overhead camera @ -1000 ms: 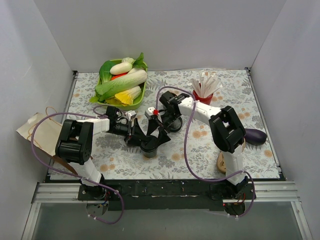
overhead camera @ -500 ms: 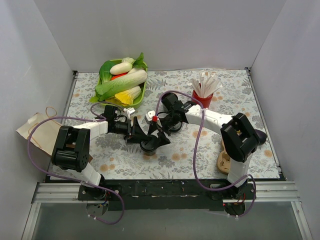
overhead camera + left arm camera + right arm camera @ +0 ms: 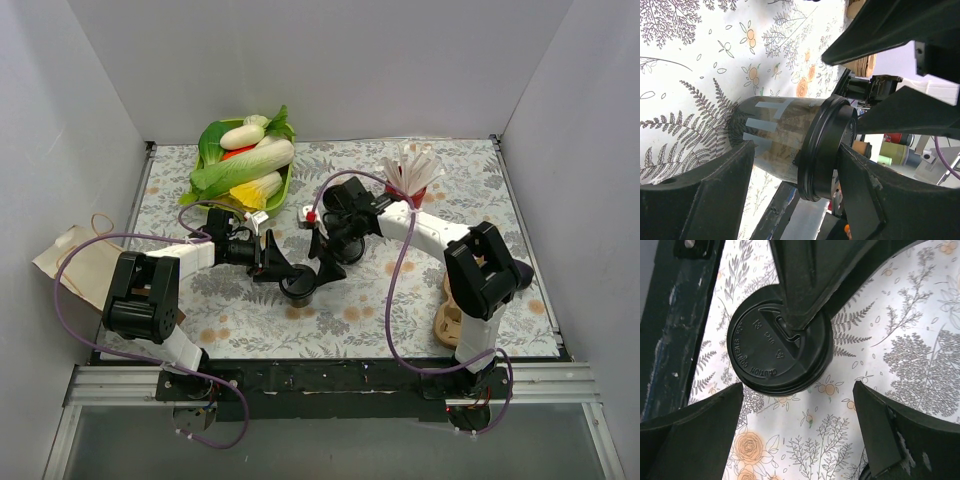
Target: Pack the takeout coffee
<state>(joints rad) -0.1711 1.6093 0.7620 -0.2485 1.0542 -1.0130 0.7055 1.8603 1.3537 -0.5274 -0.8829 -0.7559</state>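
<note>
- This looks like a robot lab.
- Plain white walls (image 3: 330, 70) box in a table (image 3: 520, 330) with a flowery cloth.
- Two robot arms (image 3: 150, 285) with purple wires (image 3: 391, 300) are bolted to a metal rail (image 3: 110, 385).

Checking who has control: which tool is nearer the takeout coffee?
Left. The left tool grips the takeout coffee by its sides. The right tool hangs open above the lid, slightly off-centre.

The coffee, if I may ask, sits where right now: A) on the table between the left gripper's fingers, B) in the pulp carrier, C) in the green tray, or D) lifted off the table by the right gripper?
A: the coffee stands on the table, with the left gripper around it.
</note>
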